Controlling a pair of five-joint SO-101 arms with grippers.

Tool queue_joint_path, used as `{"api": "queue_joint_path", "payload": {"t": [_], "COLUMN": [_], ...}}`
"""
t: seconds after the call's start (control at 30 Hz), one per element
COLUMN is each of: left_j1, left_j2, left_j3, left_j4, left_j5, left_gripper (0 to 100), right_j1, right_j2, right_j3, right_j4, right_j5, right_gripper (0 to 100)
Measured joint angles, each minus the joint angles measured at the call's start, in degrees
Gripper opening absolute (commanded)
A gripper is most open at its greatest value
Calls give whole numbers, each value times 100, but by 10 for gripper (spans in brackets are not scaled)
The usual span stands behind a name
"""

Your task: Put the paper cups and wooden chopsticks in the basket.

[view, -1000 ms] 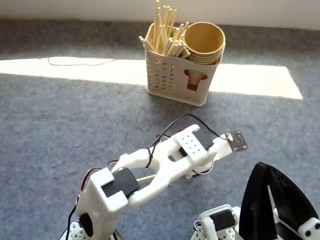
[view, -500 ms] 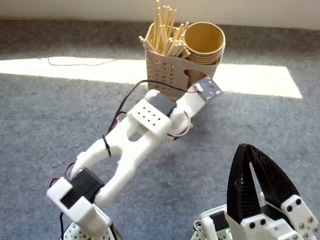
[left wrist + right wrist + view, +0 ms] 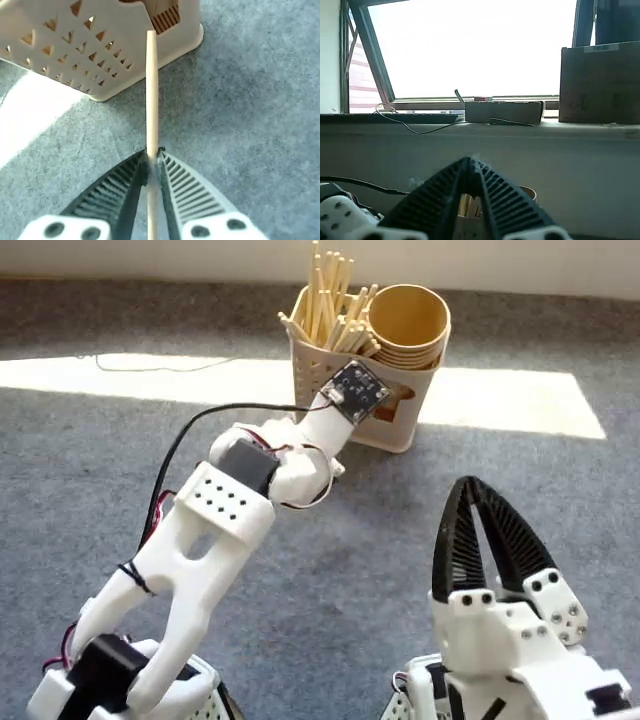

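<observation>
A single chopstick [image 3: 151, 85] is gripped in the left claw [image 3: 151, 156], whose jaws are pinched almost fully together on it, with the stick running lengthwise between them and sticking out well beyond the tips. The stick is pointed at the near wall of the basket [image 3: 100, 50]; its free end is seen against that perforated wall, though whether it touches cannot be told. In the high view the left arm is stretched from the near left toward the basket, which stands far and centre on the grey tabletop [image 3: 100, 500]. A bundle of chopsticks [image 3: 325, 300] is stood upright in the basket's left part, and a stack of cups [image 3: 407, 320] is nested in its right part. The right claw [image 3: 487, 530] is held at the near right, pointed upward, with its jaws closed and nothing between them. The step in hand is judged to be the delivery of one more chopstick, with most of the task apparently done. For the next move, the stick would need to be raised until its free end is above the rim, brought over the left part beside the bundle, tilted downward and only then released. If it is pushed forward at its present height, the basket could be shoved or tipped.
</observation>
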Motion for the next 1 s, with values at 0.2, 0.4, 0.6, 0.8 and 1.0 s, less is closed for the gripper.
{"api": "queue_joint_path", "payload": {"t": [0.2, 0.4, 0.6, 0.8, 1.0], "left_j1": [-26, 0, -9, -62, -167], "left_j2": [-105, -105, -105, -105, -105], "left_j3": [70, 70, 70, 70, 70], "left_j4": [-132, -149, -149, -149, -149], "left_j5": [0, -9, -9, 229, 308], "left_gripper": [5, 5, 5, 5, 5], "right_j1": [202, 246, 246, 246, 246], "right_j2": [0, 0, 0, 0, 9], "right_j3": [527, 1380, 2435, 3376, 4035], "right_j4": [0, 0, 0, 0, 0], "right_j5": [0, 0, 0, 0, 0], "right_gripper": [6, 6, 6, 7, 7]}}
